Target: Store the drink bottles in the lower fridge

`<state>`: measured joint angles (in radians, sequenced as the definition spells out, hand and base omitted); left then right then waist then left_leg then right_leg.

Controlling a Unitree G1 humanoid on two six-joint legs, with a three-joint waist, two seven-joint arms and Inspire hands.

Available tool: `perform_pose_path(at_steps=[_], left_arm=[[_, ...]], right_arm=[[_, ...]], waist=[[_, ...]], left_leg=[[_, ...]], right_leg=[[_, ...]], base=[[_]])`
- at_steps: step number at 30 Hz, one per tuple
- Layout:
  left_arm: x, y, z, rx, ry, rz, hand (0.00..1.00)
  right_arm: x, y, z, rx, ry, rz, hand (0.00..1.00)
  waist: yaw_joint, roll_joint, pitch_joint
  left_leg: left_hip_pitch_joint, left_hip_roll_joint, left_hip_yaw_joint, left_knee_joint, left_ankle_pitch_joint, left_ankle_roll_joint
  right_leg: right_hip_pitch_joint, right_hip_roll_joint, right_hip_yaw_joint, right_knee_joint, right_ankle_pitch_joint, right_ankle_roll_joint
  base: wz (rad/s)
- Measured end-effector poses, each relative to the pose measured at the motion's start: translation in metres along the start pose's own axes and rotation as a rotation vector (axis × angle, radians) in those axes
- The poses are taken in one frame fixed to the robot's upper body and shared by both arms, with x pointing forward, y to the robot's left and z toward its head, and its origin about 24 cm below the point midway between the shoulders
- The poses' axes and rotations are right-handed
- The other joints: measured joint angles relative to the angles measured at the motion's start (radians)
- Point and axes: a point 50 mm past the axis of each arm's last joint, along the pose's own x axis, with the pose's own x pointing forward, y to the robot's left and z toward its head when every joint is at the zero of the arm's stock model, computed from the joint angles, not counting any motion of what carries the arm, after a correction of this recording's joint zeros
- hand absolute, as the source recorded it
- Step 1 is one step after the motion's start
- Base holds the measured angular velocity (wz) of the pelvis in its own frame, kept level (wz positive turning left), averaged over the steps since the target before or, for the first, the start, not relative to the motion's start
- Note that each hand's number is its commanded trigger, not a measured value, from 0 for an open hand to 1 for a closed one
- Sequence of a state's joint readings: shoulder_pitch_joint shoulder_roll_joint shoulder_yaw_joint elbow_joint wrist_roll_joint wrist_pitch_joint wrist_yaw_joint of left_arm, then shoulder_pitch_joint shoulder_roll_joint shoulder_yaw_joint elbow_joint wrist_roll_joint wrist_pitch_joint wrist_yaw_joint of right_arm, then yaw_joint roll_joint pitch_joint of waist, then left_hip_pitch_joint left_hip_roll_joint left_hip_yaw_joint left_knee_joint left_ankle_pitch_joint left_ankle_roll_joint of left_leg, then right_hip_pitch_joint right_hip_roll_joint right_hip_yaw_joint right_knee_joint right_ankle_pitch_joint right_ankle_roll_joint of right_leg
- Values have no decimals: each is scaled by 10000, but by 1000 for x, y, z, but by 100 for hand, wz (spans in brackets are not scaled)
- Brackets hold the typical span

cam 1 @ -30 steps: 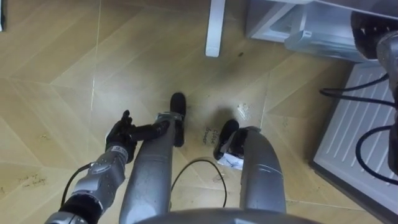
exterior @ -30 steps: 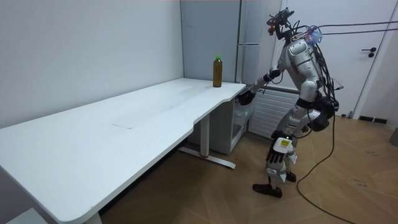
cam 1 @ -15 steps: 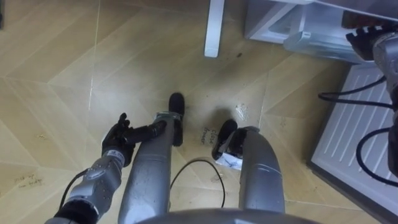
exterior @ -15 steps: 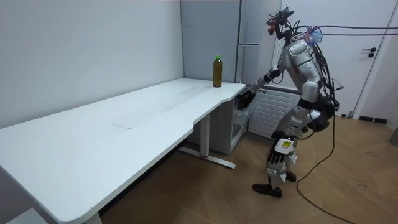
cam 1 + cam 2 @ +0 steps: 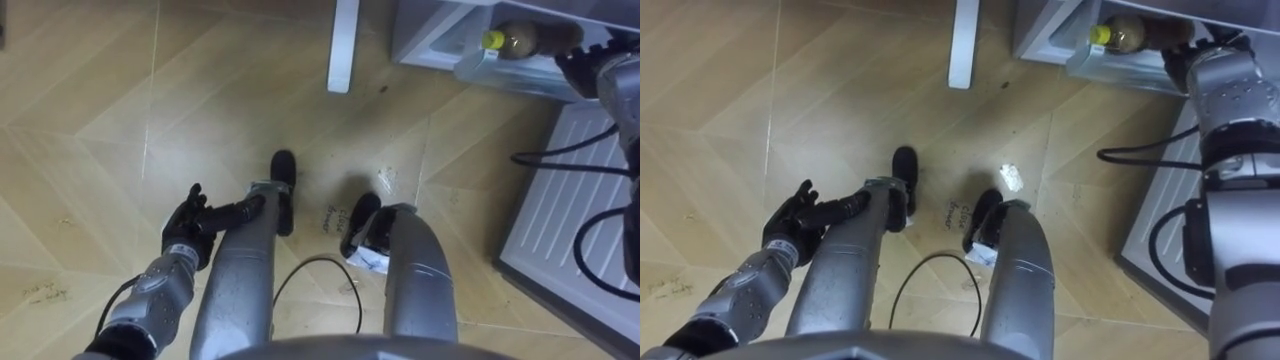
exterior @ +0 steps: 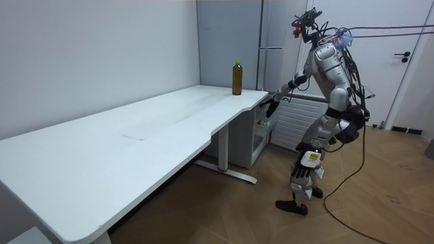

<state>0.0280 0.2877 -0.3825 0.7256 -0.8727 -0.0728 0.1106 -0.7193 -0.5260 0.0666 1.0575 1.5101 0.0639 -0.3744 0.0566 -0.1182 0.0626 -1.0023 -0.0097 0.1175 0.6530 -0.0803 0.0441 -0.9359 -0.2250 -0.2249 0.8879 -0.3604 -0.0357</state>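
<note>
A brown drink bottle with a yellow cap point(image 5: 525, 37) lies on its side at the open lower fridge compartment point(image 5: 430, 35), cap pointing left. My right hand point(image 5: 590, 55) reaches in from the right with its dark fingers open beside the bottle's base end. A second brown bottle with a green cap point(image 6: 237, 78) stands upright on the far corner of the white desk point(image 6: 135, 135). My left hand point(image 5: 190, 222) hangs beside my left leg, fingers relaxed, holding nothing. In the room view I stand at the desk's end, bent toward the fridge point(image 6: 271, 41).
A white desk leg point(image 5: 345, 45) stands just left of the fridge opening. A white ribbed panel point(image 5: 575, 200) lies close on my right. A clear plastic bin point(image 5: 500, 70) sits under the bottle. Wooden floor point(image 5: 100, 120) stretches to my left.
The yellow-capped bottle has come into sight at the fridge opening. The left hand has hardly moved.
</note>
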Motion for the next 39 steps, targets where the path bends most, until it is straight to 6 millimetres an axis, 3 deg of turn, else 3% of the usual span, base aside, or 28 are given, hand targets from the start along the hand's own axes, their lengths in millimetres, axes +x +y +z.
perform_pose_path(at_steps=[9,15,21,28,34,39], left_arm=[[-1,1,-2,-297,49,148,0],[-3,-1,-1,-321,-47,127,0],[-3,0,-3,-189,105,121,0],[-3,11,-17,-8,857,267,0],[-3,26,-21,473,1120,566,0],[-6,38,-26,75,1312,950,0]], right_arm=[[1,-4,-4,-607,-10,-51,0],[3,-13,-5,-672,31,-76,0],[7,-37,-16,-1442,274,-586,0],[5,-88,-32,-2099,783,-1030,0],[0,-116,-40,-3363,1177,-675,0],[-5,-142,-48,-4131,1591,-647,0]], waist=[[-12,-61,34],[41,-135,63],[283,-116,62],[629,-7,71],[608,235,31],[563,454,-100]], left_leg=[[76,1,-9,9,-1,1],[169,125,-25,56,-20,24],[896,195,-36,-41,-89,-17],[2374,180,-284,-486,-200,-136],[3491,245,-370,-1002,-269,-165],[4584,308,-319,-1553,-358,-198]], right_leg=[[115,7,-44,-20,0,1],[281,117,-41,-80,13,5],[1122,274,-192,-390,20,-8],[2804,489,-352,-1163,-3,88],[4155,638,-535,-2135,172,184],[5401,910,-592,-3169,434,279]], base=[[0],[0],[-3],[3],[0],[-6]])
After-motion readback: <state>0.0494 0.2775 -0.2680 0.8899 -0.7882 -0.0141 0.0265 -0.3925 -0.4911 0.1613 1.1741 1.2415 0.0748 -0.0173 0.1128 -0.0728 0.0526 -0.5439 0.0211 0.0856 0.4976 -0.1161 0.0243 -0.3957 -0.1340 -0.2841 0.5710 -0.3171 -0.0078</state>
